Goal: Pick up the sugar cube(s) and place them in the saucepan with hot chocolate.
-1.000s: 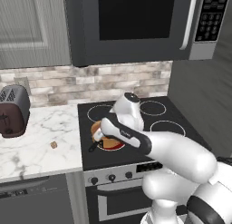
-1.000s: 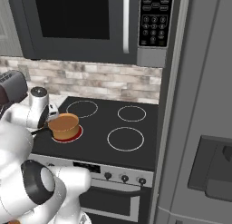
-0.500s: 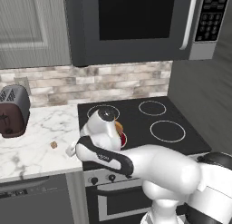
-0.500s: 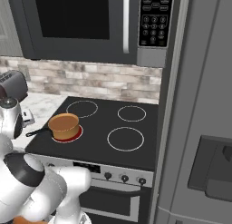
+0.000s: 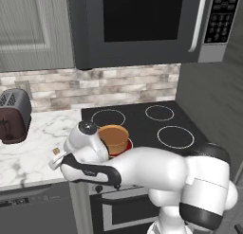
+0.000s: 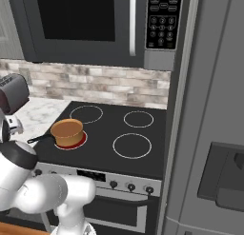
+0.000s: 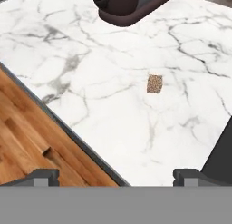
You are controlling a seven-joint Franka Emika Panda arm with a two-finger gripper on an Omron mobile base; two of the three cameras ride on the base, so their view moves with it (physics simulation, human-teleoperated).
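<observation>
One sugar cube (image 7: 155, 84), tiny and tan-brown, lies on the white marble counter (image 7: 104, 109); in the left base view the sugar cube (image 5: 56, 151) peeks out just left of my hand. My gripper (image 7: 117, 177) hangs open above the counter's front edge with nothing between its fingertips (image 7: 43, 177), and the cube is ahead of it and a little to the right. In the left base view the gripper (image 5: 54, 163) sits low at the counter edge. The orange-copper saucepan (image 5: 114, 138) stands on the front left burner, right of my hand; its black handle shows in the right base view beside the saucepan (image 6: 67, 131).
A dark red toaster (image 5: 13, 117) stands at the back left of the counter, and the same toaster (image 7: 129, 5) is beyond the cube in the hand view. The black stove (image 5: 156, 126) edge lies to the right. Wood floor (image 7: 31, 141) lies beyond the counter's front edge.
My arm has swung left, from over the saucepan to above the marble counter near the cube. The gripper stays open. The saucepan has not moved.
</observation>
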